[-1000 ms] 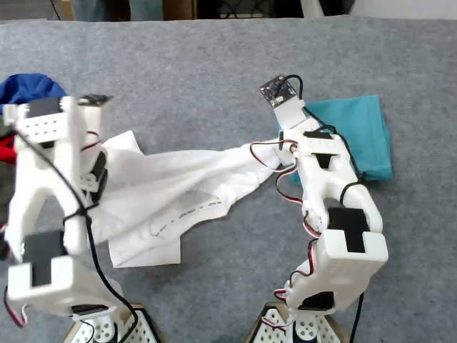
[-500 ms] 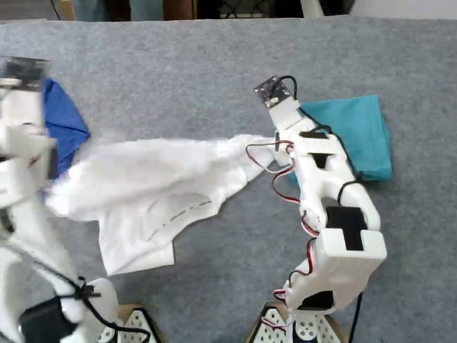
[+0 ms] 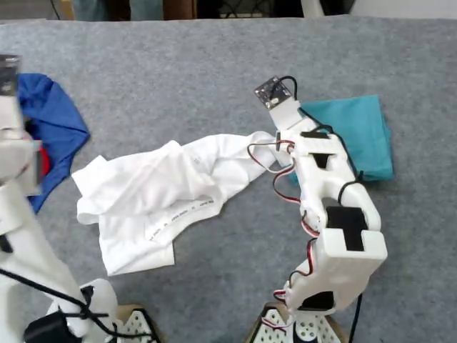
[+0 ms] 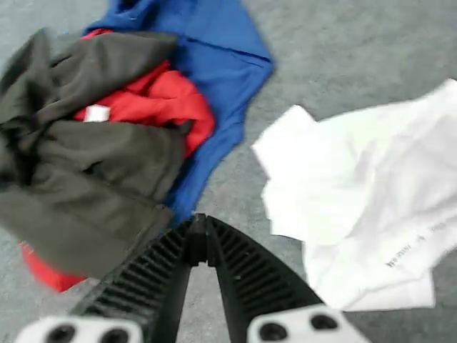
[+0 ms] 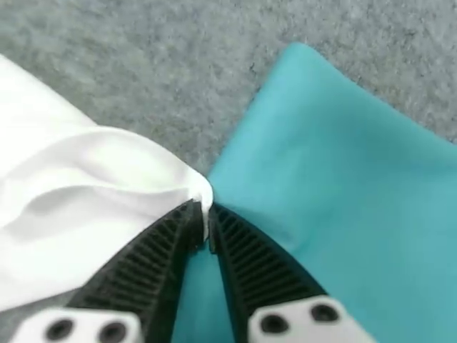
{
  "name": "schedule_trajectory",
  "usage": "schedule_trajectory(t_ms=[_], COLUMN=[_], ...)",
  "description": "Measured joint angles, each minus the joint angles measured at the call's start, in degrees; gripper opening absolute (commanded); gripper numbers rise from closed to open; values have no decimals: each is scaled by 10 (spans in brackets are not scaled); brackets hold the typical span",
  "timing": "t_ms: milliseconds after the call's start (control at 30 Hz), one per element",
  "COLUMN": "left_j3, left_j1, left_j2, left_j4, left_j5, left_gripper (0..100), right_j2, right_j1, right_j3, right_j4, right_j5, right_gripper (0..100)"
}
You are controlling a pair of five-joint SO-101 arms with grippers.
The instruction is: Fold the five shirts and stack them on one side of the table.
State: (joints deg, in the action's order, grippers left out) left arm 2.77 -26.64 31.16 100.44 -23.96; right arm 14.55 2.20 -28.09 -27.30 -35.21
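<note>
There are five shirts in all: one white, one teal, one dark grey, one red and one blue. There are two grippers.

The right gripper [image 5: 207, 237] has its jaws pinched tight on a corner of the white shirt [image 5: 78, 204]. Just beside that corner, touching it, lies the teal shirt [image 5: 343, 193], folded flat. In the high view the right arm [image 3: 328, 186] crosses one edge of the teal shirt. Away from this gripper, the rest of the white shirt sprawls crumpled and unfolded across the grey table [image 3: 178, 64], toward the left arm.

The left gripper [image 4: 199, 241] is raised over the table, its jaws closed together on nothing. Nearest below its tips are the dark grey shirt [image 4: 86, 193] and the tail of the blue shirt [image 4: 207, 50]. The red shirt [image 4: 157, 107] is bunched between these two, and the blue one spreads out farthest back. All three lie heaped, unfolded. The loose end of the white shirt lies beside this heap, with a strip of bare table between.
</note>
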Motion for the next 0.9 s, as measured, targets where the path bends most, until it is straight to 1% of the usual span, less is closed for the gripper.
schedule_trajectory(t_ms=[67, 133, 200, 267, 333, 467, 533, 600, 767, 900], left_j3=[-19, -27, -27, -19, 4, 88, 136, 184, 267, 329], left_j1=[57, 109, 144, 177, 208, 267, 285, 295, 300, 300], left_j2=[-9, -36, -81, -141, -210, -354, -423, -485, -614, -676], left_j4=[-33, -76, -124, -162, -179, -189, -189, -189, -188, -143], left_j5=[24, 42, 62, 85, 102, 109, 109, 94, 74, 74], left_gripper=[37, 87, 145, 170, 170, 173, 175, 177, 243, 242], right_j2=[0, 0, 0, 0, 0, 0, 0, 0, 0, 0], right_j1=[0, 0, 0, 0, 0, 0, 0, 0, 0, 0], right_j3=[1, 1, 1, 1, 1, 1, 1, 1, 1, 1], right_j4=[-4, -4, -4, -4, -4, -4, -4, -4, -4, -4], right_j5=[0, 0, 0, 0, 0, -4, -13, -15, -17, -17], right_gripper=[14, 14, 14, 14, 14, 14, 14, 14, 14, 14])
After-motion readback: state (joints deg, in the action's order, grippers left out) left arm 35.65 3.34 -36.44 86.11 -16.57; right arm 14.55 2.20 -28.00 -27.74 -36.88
